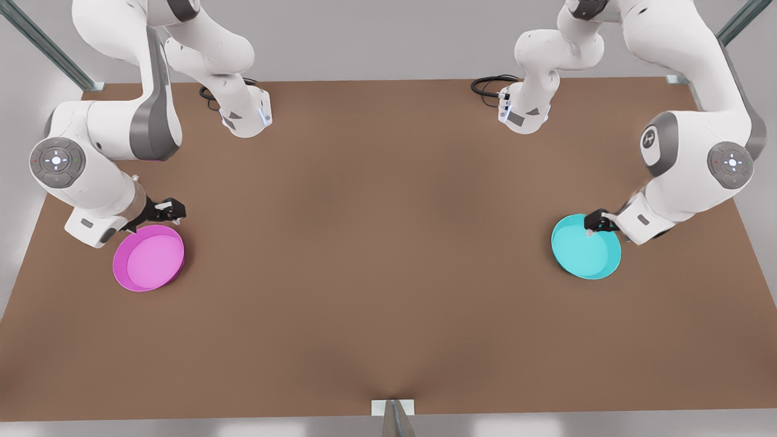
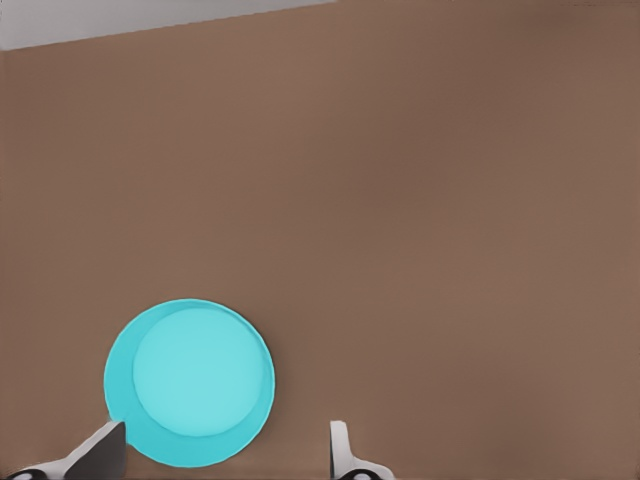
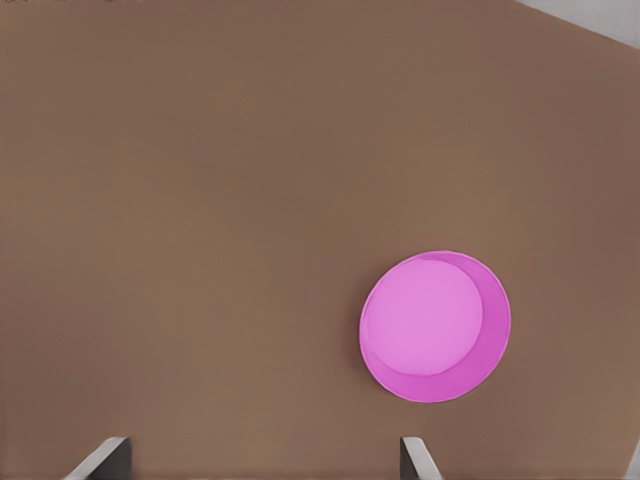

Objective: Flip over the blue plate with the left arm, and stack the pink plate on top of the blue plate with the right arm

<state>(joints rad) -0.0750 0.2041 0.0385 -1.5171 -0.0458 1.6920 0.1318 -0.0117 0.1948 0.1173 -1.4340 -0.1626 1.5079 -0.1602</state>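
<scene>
Brown and bare, the desk (image 1: 388,273) spreads under a grey back wall, with a white arm reaching in from each far corner. Nearest the left jaws (image 2: 225,455), whose two pale fingertips stand spread apart and grip nothing, lies the blue plate (image 2: 189,383), just ahead of them and off toward one fingertip, flat on the desk. In the front view those jaws sit at the plate's far rim, on the front view's right. The right jaws (image 3: 265,460) are likewise parted and empty, with the pink plate (image 3: 435,326) a little ahead of them and off toward one fingertip; in the front view they hover by its far rim. The two plates lie well apart, at opposite sides of the desk. Both are round, shallow and smooth with raised rims, one cyan, one magenta with a paler inside, each hollow side up. By that look, nothing is done yet: the flip and the stacking both remain.
</scene>
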